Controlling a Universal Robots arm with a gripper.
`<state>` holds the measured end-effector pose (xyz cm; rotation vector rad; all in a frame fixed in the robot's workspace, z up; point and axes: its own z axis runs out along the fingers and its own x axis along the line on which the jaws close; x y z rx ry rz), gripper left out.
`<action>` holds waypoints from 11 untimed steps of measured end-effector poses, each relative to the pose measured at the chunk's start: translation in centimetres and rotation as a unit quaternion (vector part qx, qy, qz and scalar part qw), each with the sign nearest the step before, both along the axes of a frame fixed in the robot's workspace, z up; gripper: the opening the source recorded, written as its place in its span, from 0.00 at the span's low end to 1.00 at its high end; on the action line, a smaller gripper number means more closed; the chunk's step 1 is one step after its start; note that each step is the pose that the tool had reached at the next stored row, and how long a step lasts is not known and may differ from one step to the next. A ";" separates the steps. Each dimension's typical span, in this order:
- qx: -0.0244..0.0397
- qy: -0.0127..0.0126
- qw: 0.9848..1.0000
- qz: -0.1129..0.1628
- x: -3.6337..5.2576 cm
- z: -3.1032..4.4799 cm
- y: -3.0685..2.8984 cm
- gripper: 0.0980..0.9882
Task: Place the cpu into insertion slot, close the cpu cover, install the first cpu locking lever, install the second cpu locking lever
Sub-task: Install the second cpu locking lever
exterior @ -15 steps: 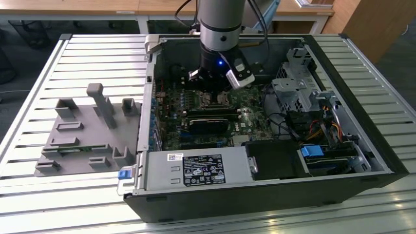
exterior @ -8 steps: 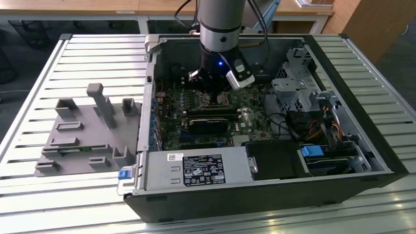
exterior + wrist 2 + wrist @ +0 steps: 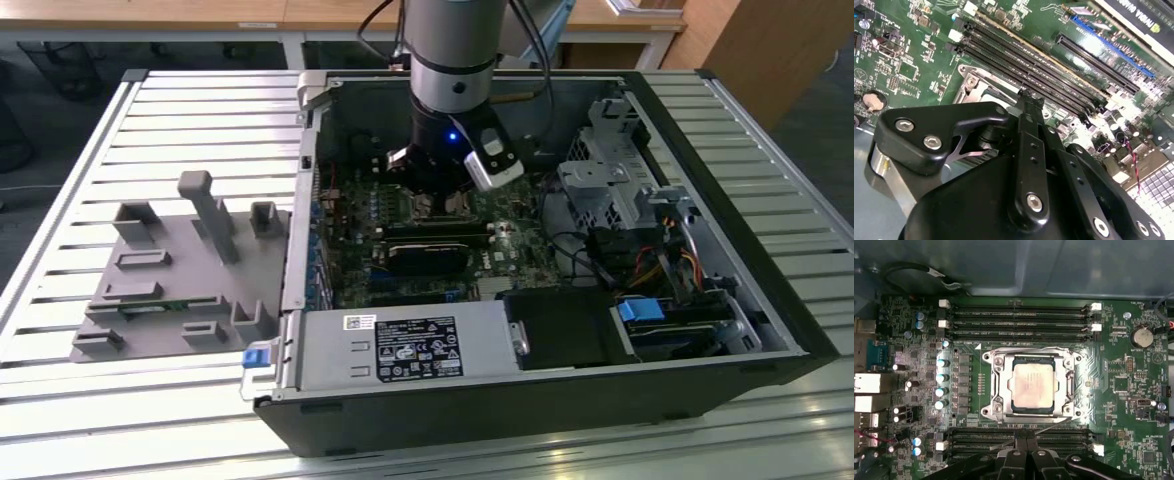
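Item: open computer case (image 3: 534,390) on a slatted metal table (image 3: 80,420), with a grey fixture block (image 3: 174,290) lying on the table at the exterior view's left. Arm: the robot arm (image 3: 454,60) reaches straight down into the case, its gripper (image 3: 441,200) low over the green motherboard (image 3: 400,270). First wrist view: the cpu (image 3: 1032,385), silvery-tan top up, sits inside the insertion slot (image 3: 999,412); the cpu cover (image 3: 1070,385) lies flat around it as a shiny frame, the chip showing through its window. Rows of long black memory slots (image 3: 1019,317) run on both sides of the socket, and a column of small capacitors (image 3: 942,377) stands beside it. The gripper (image 3: 1026,452) shows here as black fingers (image 3: 1015,460) pressed close together, holding nothing, just short of the socket over the nearer memory slots. Second wrist view: the gripper body and linkage (image 3: 1024,165) fill the foreground, the fingertip (image 3: 1030,100) above the socket's edge; part of the metal frame (image 3: 974,82) shows beside it, with a blue card slot (image 3: 1114,50) farther off. Whether either locking lever is latched cannot be told.
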<state>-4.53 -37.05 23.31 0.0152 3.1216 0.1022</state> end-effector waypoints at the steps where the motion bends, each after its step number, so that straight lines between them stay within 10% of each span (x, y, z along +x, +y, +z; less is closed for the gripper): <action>1: 0.001 0.000 1.000 0.000 -0.05 0.01 -0.08 0.01; 11: 0.026 0.000 1.000 -0.001 -1.13 -0.21 -0.54 0.01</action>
